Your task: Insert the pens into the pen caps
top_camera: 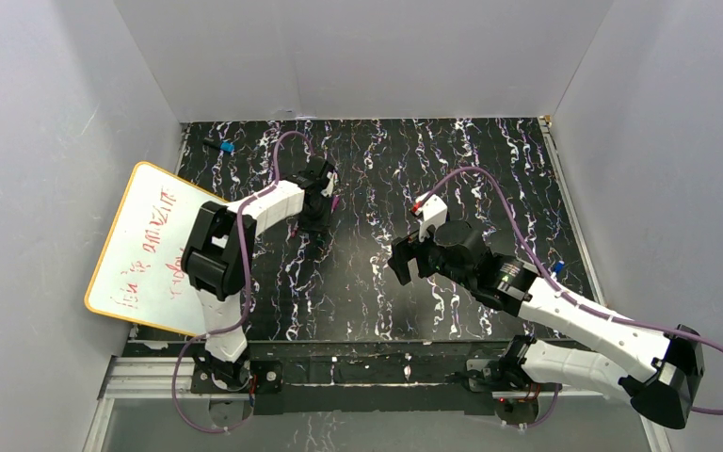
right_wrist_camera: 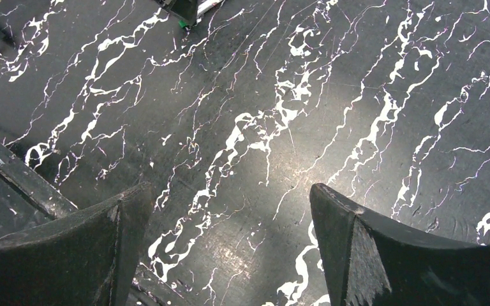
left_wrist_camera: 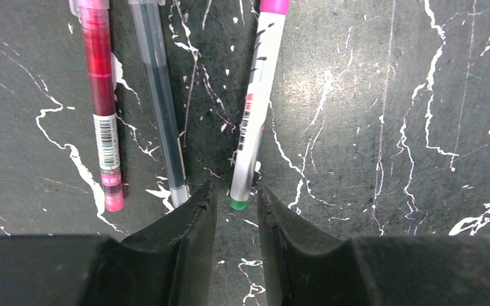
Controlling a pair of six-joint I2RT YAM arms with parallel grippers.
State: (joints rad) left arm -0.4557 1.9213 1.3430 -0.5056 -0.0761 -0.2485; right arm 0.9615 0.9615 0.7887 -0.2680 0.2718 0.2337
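Three pens lie side by side on the black marbled table in the left wrist view. One is a pink pen, one a dark translucent pen, and one a white pen with a green end and a magenta cap on its far end. My left gripper stands at the green end, jaws a narrow gap apart with that end between them. My right gripper hangs wide open over bare table, holding nothing. From above, the left gripper hides most of the pens.
A whiteboard with red writing leans at the left edge. A short black object with a blue tip lies at the far left corner. White walls close in the table on three sides.
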